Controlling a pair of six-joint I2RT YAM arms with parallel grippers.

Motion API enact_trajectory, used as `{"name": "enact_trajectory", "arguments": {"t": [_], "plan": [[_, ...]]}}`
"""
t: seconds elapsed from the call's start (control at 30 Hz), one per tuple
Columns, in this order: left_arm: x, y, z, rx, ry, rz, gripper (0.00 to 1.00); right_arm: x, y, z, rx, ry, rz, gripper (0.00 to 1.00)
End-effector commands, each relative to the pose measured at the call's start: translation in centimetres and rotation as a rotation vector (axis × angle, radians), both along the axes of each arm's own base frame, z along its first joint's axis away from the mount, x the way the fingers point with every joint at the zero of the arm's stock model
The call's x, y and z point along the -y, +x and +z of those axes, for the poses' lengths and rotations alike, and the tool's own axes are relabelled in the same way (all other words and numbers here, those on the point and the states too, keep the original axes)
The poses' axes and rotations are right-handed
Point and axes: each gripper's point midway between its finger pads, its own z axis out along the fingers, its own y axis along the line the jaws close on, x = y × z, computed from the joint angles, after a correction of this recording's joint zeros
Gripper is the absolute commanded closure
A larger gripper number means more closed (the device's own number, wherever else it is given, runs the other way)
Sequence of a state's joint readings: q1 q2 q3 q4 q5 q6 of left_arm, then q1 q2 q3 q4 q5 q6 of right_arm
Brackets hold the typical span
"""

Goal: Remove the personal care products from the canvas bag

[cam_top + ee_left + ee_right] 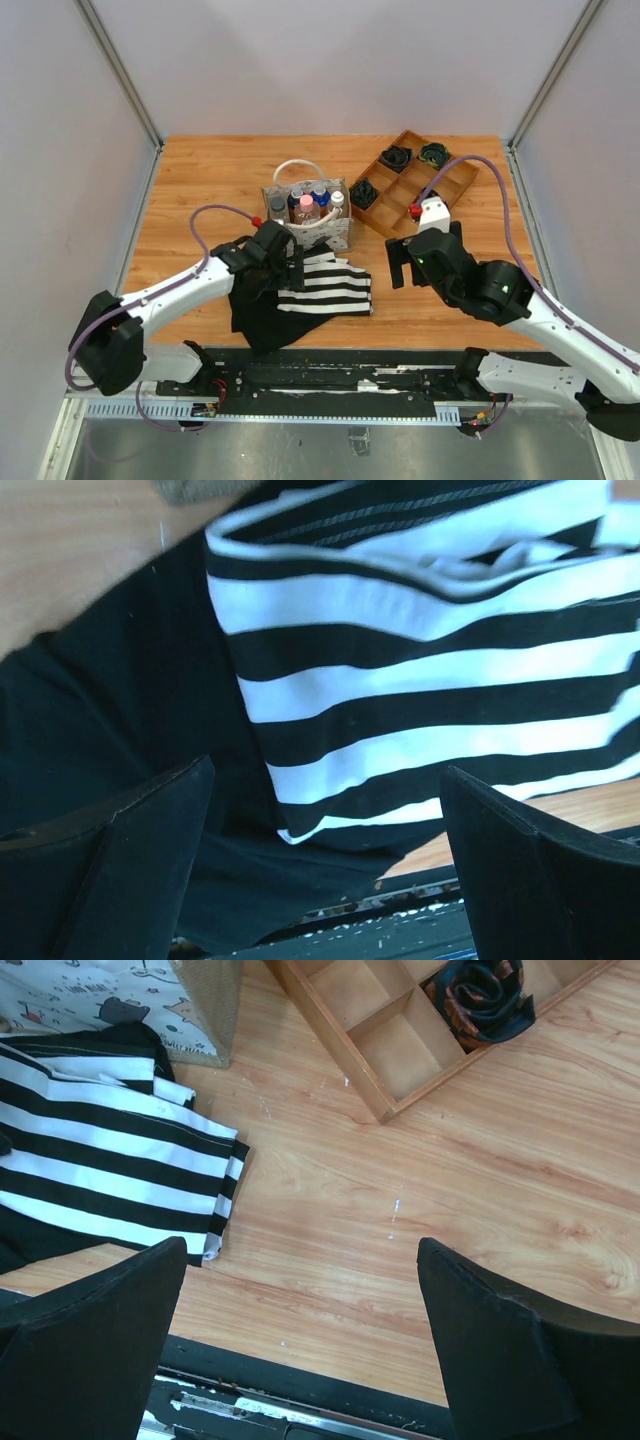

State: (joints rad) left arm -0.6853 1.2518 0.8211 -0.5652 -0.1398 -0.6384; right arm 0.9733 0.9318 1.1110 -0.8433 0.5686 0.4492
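1. Closest to me, the left gripper [288,268] hangs low over the black-and-white striped cloth [330,285]. In its wrist view the left gripper [325,865] has its jaws spread wide, with only the striped cloth [420,680] showing between them. Nothing is held. I cannot tell whether the fingers [120,870] touch the fabric.
2. To the right, the right gripper [403,268] sits over bare wood of the table [200,180], just off the cloth's right edge. Its own camera shows the right gripper [305,1345] with jaws equally wide apart and empty, the table [450,1190] between them and the striped cloth [100,1150] to one side.
3. Just behind the cloth stands the canvas bag [335,232], upright, its white loop handle arching over the top. The cloth's far edge lies right up against its front wall. The right wrist camera catches a corner of the canvas bag [100,995].
4. The personal care products [307,208] are all inside the bag, standing upright and packed close together, their pink, blue, white and grey caps showing above the rim.
5. Farther back and to the right, the wooden tray [400,190] lies at an angle, near the bag but apart from it. Dark coiled items [397,156] sit in four of its compartments. The right wrist view shows the wooden tray [370,1010] and one of the dark coiled items [485,995].
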Motion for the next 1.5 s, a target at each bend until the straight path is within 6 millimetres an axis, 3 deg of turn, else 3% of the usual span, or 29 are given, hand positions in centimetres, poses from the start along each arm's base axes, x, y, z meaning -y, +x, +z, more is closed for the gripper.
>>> {"name": "enact_trajectory", "arguments": {"t": [0.0,0.23,0.4,0.53,0.8,1.03,1.2,1.37,1.47], "plan": [[-0.1,-1.6,-2.5,-0.096,0.070,0.016,0.00,2.2,-0.2,1.5,0.068,0.045,-0.063,0.02],[-1.1,-4.1,-6.8,-0.224,0.105,0.067,0.00,4.3,-1.2,3.7,0.149,0.124,-0.078,0.02],[-1.7,-4.3,-8.8,-0.305,0.105,0.114,0.00,4.8,-1.8,5.0,0.179,0.188,-0.067,0.02],[-5.3,-3.7,-9.9,-0.393,0.038,0.288,0.00,4.8,-2.1,5.2,0.183,0.206,-0.049,0.01],[-13.8,0.0,-6.1,-0.287,-0.097,0.687,0.00,4.6,-2.0,4.8,0.194,0.208,-0.041,0.02],[-19.6,1.8,-6.0,-0.277,-0.130,0.929,0.00,4.2,-1.8,5.6,0.214,0.209,-0.014,0.02],[-24.9,4.7,-3.9,-0.162,-0.081,1.104,0.00,3.2,-1.8,5.1,0.192,0.199,0.026,0.02],[-27.4,7.0,0.5,-0.038,-0.078,1.124,0.00,3.1,-2.2,5.3,0.180,0.202,0.051,0.01],[-26.1,7.6,3.4,0.052,-0.084,1.039,0.00,3.4,-2.3,5.6,0.191,0.215,0.048,0.01]]}}
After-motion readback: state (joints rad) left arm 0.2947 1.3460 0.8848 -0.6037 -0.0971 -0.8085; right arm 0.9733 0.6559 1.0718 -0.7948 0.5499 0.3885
